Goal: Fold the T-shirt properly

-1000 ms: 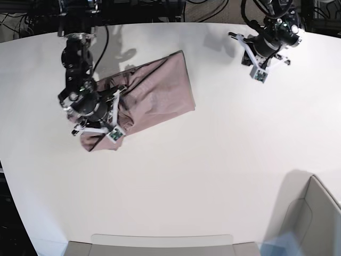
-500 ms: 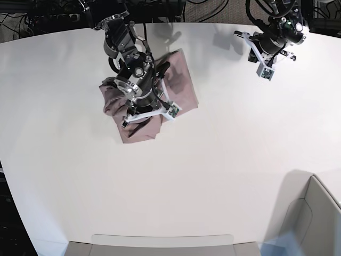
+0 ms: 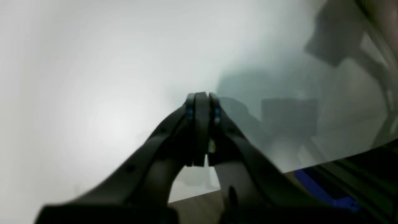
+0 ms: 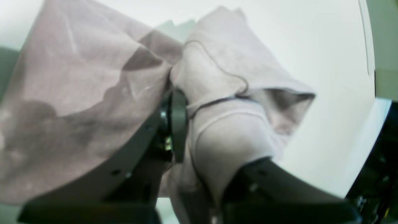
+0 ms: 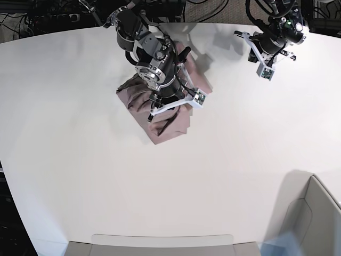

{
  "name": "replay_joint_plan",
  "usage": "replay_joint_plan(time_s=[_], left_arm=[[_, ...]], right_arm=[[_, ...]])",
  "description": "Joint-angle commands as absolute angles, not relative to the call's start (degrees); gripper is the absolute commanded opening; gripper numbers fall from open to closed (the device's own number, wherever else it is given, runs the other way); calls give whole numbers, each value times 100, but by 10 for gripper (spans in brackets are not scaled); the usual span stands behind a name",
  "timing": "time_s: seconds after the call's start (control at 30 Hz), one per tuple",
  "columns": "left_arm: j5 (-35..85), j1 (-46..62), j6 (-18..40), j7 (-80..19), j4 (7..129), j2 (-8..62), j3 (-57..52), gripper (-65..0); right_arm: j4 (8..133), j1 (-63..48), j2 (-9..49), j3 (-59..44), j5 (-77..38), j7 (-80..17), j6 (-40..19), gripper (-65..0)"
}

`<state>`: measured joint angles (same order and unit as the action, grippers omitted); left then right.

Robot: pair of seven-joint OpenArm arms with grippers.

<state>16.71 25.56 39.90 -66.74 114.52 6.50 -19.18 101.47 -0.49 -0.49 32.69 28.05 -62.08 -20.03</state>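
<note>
- White table (image 5: 224, 176) fills my base view, with dark cabling and racks along its far edge and a grey bin corner at the near right.
- On my right wrist view, the right gripper (image 4: 183, 124) has its jaws clamped on a bunched fold of the T-shirt (image 5: 168, 125).
- My left gripper (image 3: 202, 130) has its jaws pressed together on nothing, up at the far right of the table.
- I see the shirt as a crumpled bundle in the far middle of the table, its long axis running from far right down to near left under the right arm.
- Against half a second ago, the right arm and the bundle sit further right; the left arm is unchanged.
</note>
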Motion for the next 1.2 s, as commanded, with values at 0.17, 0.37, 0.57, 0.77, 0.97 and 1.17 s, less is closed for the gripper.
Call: replay_joint_plan(time_s=[0.17, 0.37, 0.57, 0.77, 0.97, 1.17], left_arm=[[1736, 2536, 4000, -6580, 11530, 673, -1974, -650], [1719, 2527, 4000, -6580, 11354, 673, -1982, -650], [1719, 2360, 4000, -6580, 11020, 673, -1982, -650], [1710, 2360, 4000, -6580, 11002, 673, -1982, -650], [1710, 2360, 4000, -6580, 11002, 673, -1991, -650], [1710, 2316, 4000, -6580, 10993, 673, -1991, -650]], right_arm=[[10176, -163, -92, 3609, 2818, -6149, -1982, -606], [10527, -426, 101, 4110, 2774, -6149, -2009, -474], [10633, -426, 101, 4453, 2545, -6141, -2009, -474], [11020, -330, 101, 4330, 2053, -6123, -2009, -474], [11415, -92, 92, 3371, 1279, -6123, -2009, -474], [11495, 251, 145, 1947, 233, -6158, -2009, -474]])
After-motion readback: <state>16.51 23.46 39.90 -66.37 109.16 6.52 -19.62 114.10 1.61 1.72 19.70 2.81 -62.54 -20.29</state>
